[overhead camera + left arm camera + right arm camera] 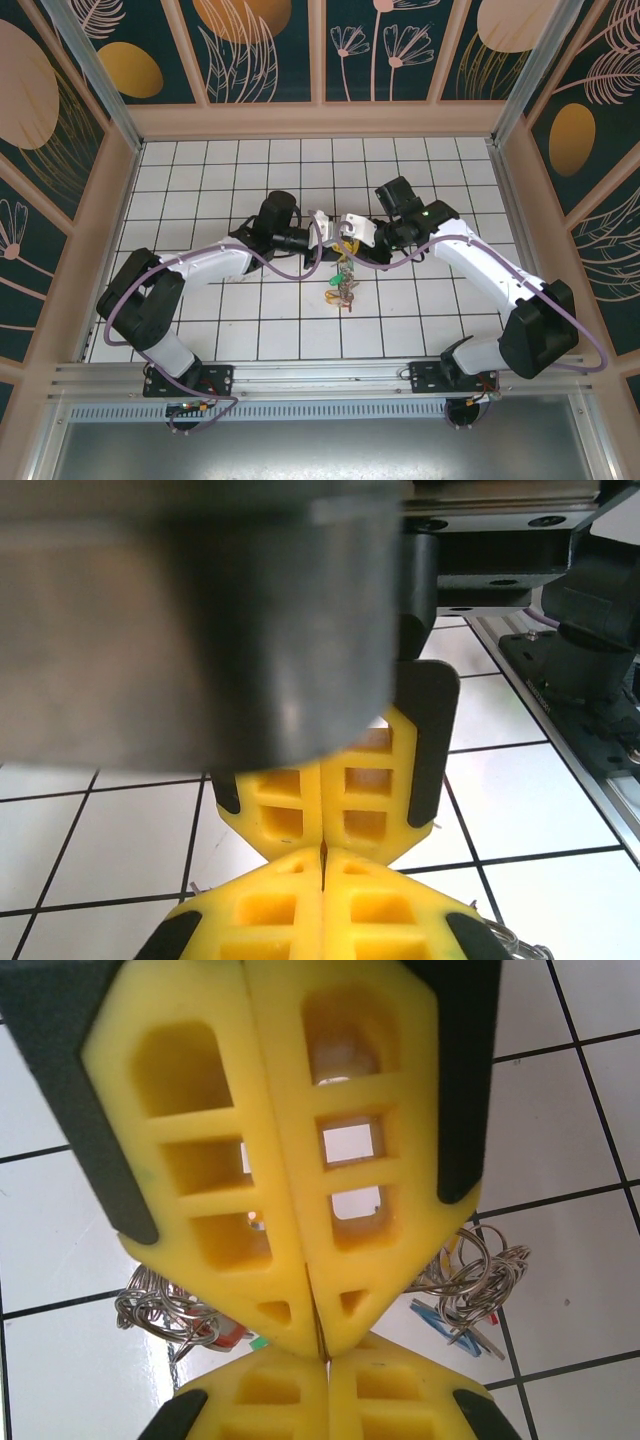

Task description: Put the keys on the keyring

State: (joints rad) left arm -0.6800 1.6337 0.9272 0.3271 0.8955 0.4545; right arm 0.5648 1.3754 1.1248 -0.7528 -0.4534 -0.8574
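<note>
Left jaws and right jaws, both pressed shut, meet tip to tip beside the keys (465, 1290).

You have both arms reaching in to the middle of the white tiled table (200, 180) — the left gripper (322, 230) and right gripper (352, 228) meet tip to tip. Just nearer you is the bunch of keys (343, 287), a green tag showing — lying or hanging, you cannot tell. Purple cables (290, 268) loop along each arm.

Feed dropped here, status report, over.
Left tool shut, right tool shut, tip to tip. Keys bunched beneath. Purple cable sagging alongside.
</note>
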